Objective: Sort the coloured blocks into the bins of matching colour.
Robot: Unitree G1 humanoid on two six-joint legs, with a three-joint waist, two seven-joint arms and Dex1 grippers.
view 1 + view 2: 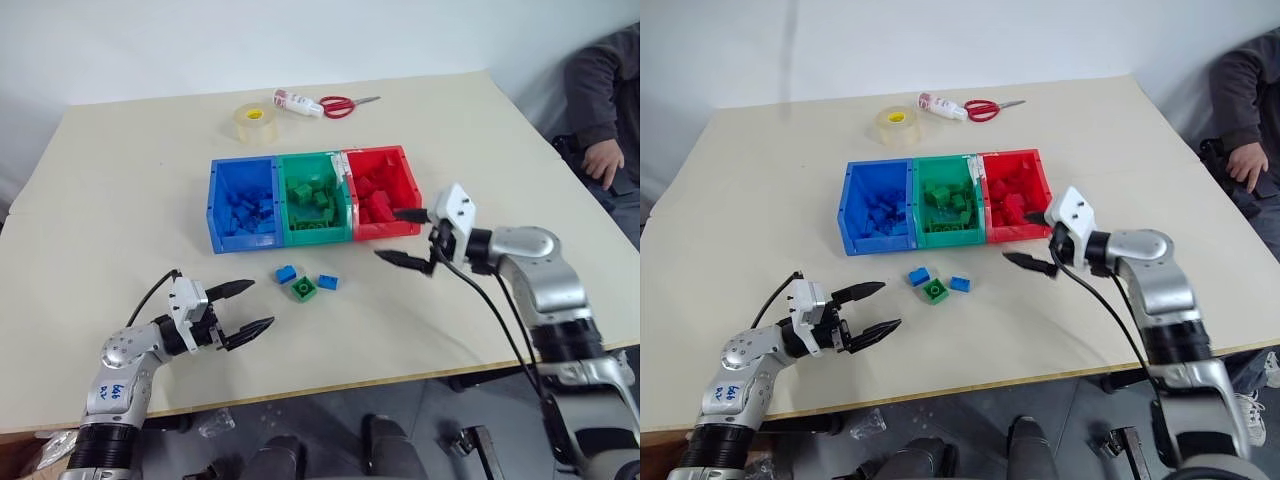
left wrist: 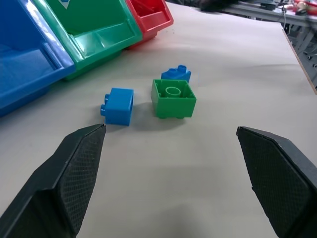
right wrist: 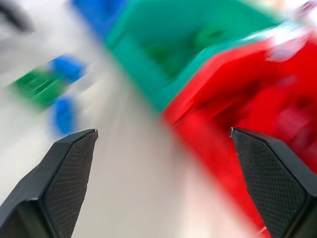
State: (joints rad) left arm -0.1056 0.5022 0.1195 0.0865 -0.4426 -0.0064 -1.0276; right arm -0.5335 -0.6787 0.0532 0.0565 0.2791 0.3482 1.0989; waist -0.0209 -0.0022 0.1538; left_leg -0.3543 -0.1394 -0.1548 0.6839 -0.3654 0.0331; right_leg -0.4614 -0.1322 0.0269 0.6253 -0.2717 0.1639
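Seated person in dark sleeve (image 1: 605, 110) cut by the frame edge, three joined plastic bins (image 3: 213, 64) free of blur, studded bricks inside clearly visible

Right gripper (image 3: 163, 134) fingers spread wide; beyond them red bin (image 3: 233, 114), green bin (image 3: 198, 44), 3 loose blocks (image 3: 47, 91).

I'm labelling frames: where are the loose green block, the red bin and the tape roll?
green block (image 1: 304, 289), left eye view, its top face.
red bin (image 1: 411, 183), left eye view, its right wall.
tape roll (image 1: 254, 131), left eye view, its outer band.
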